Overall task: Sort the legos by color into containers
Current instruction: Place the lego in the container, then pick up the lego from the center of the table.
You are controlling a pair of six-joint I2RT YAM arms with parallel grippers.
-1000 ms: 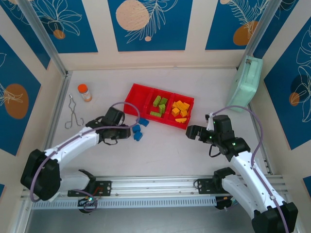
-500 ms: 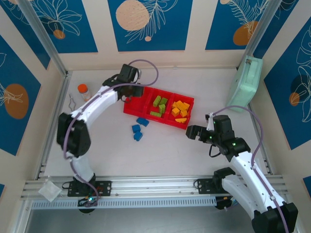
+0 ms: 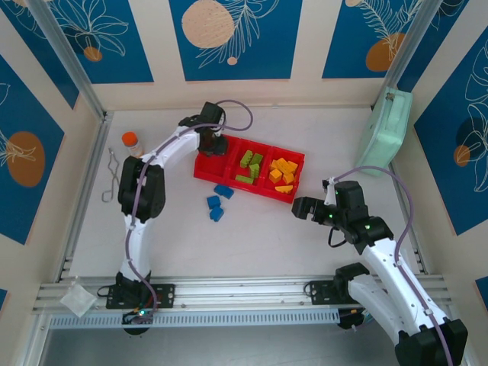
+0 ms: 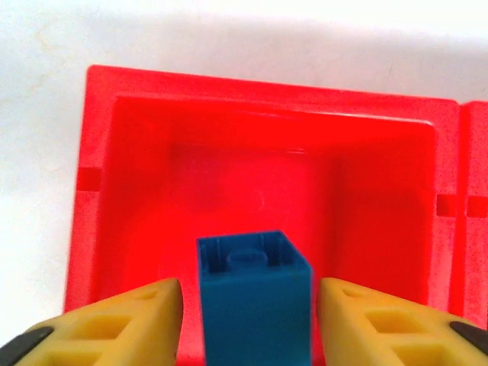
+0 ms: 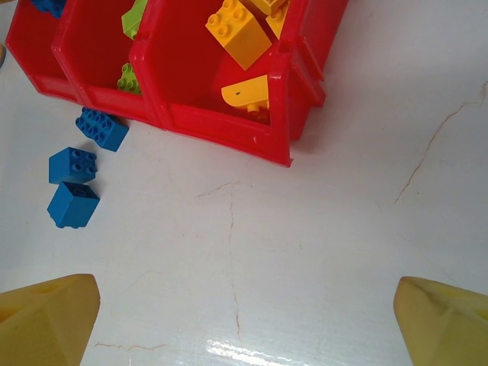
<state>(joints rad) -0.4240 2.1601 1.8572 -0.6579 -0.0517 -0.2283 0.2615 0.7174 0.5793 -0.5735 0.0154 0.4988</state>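
Hanging spread over the left compartment of the long red plastic tray, the left tool flanks a blue studded brick; lime green bricks and yellow-orange bricks sit sorted, while three blue bricks lie on the counter.

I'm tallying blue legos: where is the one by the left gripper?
In the left wrist view, the blue lego is between the left gripper's parted fingers, inside the red tray's left-end compartment.

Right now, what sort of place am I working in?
Most likely a robot lab test cell, not a home: a white table boxed in by blue leaf-print panels on aluminium posts, with the left arm and right arm bolted to a rail at the near edge.
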